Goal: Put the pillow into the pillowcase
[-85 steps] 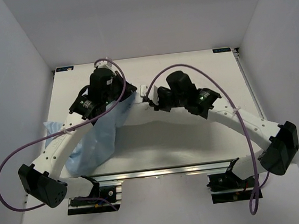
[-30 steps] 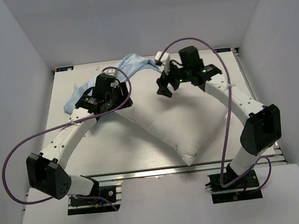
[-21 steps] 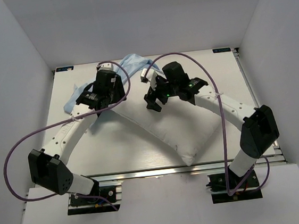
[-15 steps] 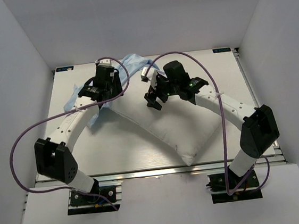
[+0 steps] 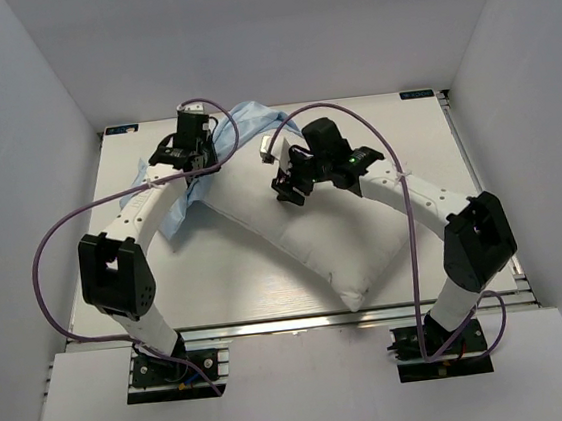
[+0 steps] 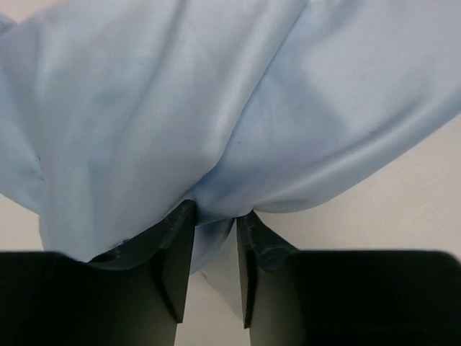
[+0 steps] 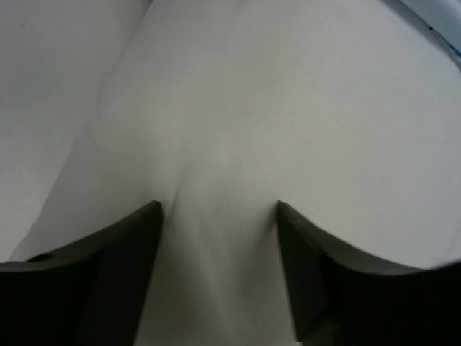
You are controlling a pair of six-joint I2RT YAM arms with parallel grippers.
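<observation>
White tabletop (image 5: 434,134) carries everything, and most of it is taken up by the pillow (image 5: 314,237). It lies bare on a slant, from the far left down toward the near right. None of it is inside the pillowcase (image 5: 246,116), which sits crumpled at the far left, touching the pillow's far end.

Over the last second your left arm has reached farther out onto the blue cloth. Your left gripper (image 6: 215,216) has narrowed, and its fingers (image 6: 173,267) now stand close together with a fold of the pillowcase between them.

Your right arm has swung left and come down on the pillow's far end. Your right gripper (image 7: 218,209) has its fingers (image 7: 115,252) spread wide, astride a soft ridge of the stuffing. They press into it but have hold of nothing.

I read this as the start of a fresh attempt: the cloth and the pillow are about to be taken. You cannot tell from these views whether the pinch will catch one layer or both. If it catches both, the mouth will likely stay closed when you lift.
</observation>
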